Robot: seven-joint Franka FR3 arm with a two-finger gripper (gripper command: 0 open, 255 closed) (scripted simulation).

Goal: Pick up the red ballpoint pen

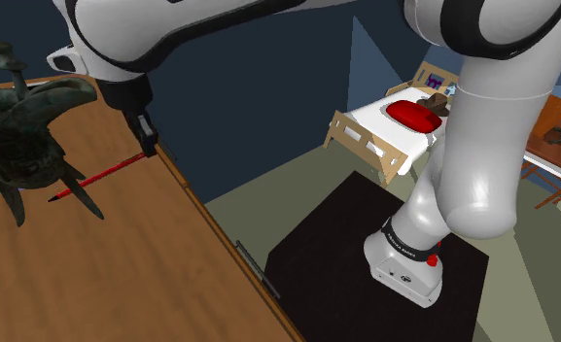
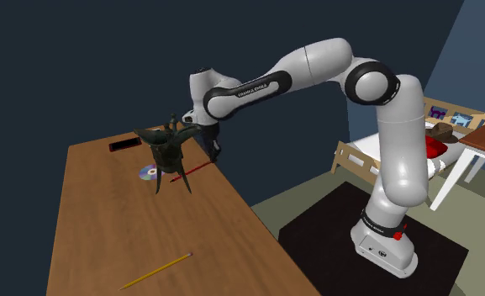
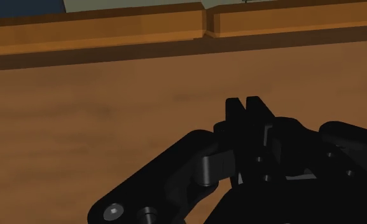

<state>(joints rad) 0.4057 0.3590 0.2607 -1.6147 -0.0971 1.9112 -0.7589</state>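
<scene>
While the white arm is stretching out and bending down over the wooden table (image 1: 122,282), the gripper (image 1: 149,146) is pointing downward with its fingers pressed together. The red pen (image 1: 98,177) is lying flat on the table, one end just beside the gripper and the other by the legs of the dark vessel (image 1: 20,126).

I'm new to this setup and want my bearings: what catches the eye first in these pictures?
A big white arm reaches over a wooden table, its black gripper at the end of a thin red pen. Beside the pen stands a dark long-legged vessel, the oddest thing there. Beyond the stand, in the shoulder view, a small bed carries a red pillow.
</scene>
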